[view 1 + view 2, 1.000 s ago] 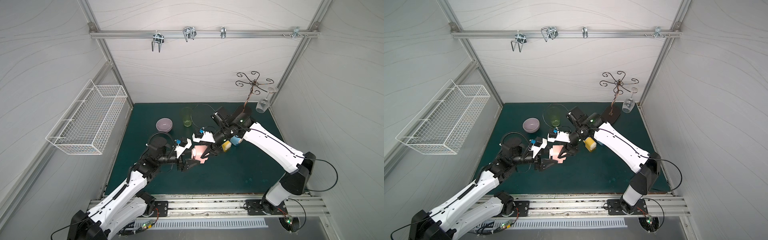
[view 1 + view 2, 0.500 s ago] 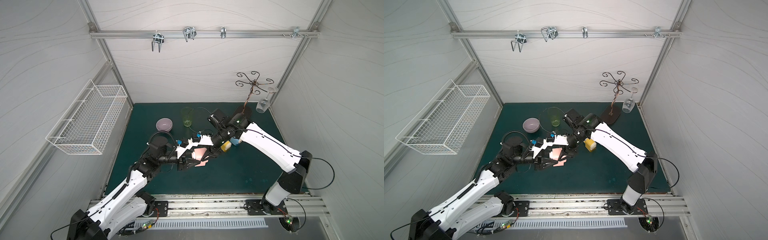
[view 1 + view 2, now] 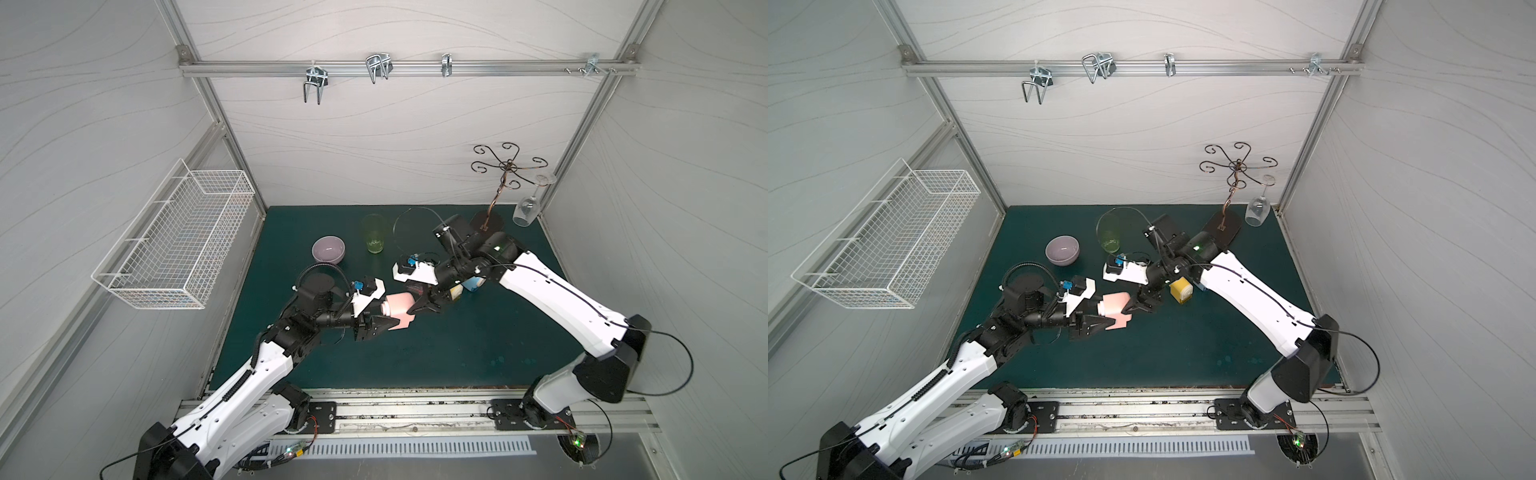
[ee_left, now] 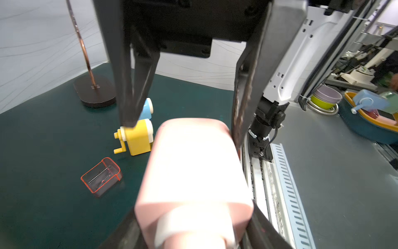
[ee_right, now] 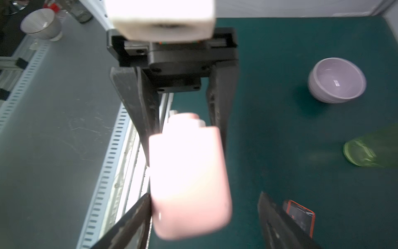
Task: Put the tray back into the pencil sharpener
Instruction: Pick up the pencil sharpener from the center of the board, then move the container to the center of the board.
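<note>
So here's where we're at: the left gripper is clamped on the pink pencil sharpener, one finger on each side, and as far as we can tell it's holding it up off the green mat. The right gripper sits at the other end of the same sharpener, but its fingers are spread wide. One looks like it's just brushing the side and the other stands well clear, so we'd say it isn't gripping anything. The tray is the little clear box with the red-orange rim. It's lying on the mat by itself with the open side up, near the yellow sharpener and well apart from the pink body. Nothing is touching it. Progress-wise, we reckon only the prep is done: the body is picked up and steadied in one hand. Everything that counts is left to do. The free right gripper has to go down for the tray and pinch it by its thin walls. Then it has to line the tray up with the slot and slide it home while the left one holds firm. We can't make out the slot itself, because the pink plastic is blown out white in both wrist views.
</note>
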Controlling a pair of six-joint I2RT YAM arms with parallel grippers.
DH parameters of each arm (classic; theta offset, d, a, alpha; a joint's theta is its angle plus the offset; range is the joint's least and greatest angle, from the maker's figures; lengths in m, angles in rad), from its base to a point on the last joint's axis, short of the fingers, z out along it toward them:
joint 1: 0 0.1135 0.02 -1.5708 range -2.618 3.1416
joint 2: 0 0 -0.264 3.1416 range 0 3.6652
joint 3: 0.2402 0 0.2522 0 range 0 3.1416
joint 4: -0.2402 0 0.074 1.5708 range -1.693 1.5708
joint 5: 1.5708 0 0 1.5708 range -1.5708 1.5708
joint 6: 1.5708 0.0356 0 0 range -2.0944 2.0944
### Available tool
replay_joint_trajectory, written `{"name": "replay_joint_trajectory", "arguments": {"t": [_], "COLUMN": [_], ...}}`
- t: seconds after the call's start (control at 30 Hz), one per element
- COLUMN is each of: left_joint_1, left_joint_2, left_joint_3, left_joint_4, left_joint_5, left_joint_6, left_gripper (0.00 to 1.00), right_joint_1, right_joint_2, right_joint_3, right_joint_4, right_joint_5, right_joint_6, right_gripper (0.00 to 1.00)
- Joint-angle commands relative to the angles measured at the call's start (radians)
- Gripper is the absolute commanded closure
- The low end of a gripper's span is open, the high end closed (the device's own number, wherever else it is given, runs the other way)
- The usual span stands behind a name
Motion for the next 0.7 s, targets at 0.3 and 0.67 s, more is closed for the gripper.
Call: {"name": "replay_joint_trajectory", "arguments": {"t": [0.3,0.67], "left_joint_1": [0.006,0.038], "left_joint_2": [-0.178,-0.236], "left_joint_3": [-0.135,-0.205], "left_joint_4": [0.147,0.272], "left_joint_5": [-0.431,-0.570], "left_joint_6": [-0.022,-0.174], "left_gripper": [1.00,1.00], "right_joint_1": [-0.194,-0.166], "right_joint_2": [-0.120,0.248], "right_joint_3": [-0.278,-0.082], "right_joint_4": [0.434,0.250], "right_joint_5": [0.217,0.434], "right_joint_6": [0.312,0.177], "right_gripper": [0.14,0.19]}}
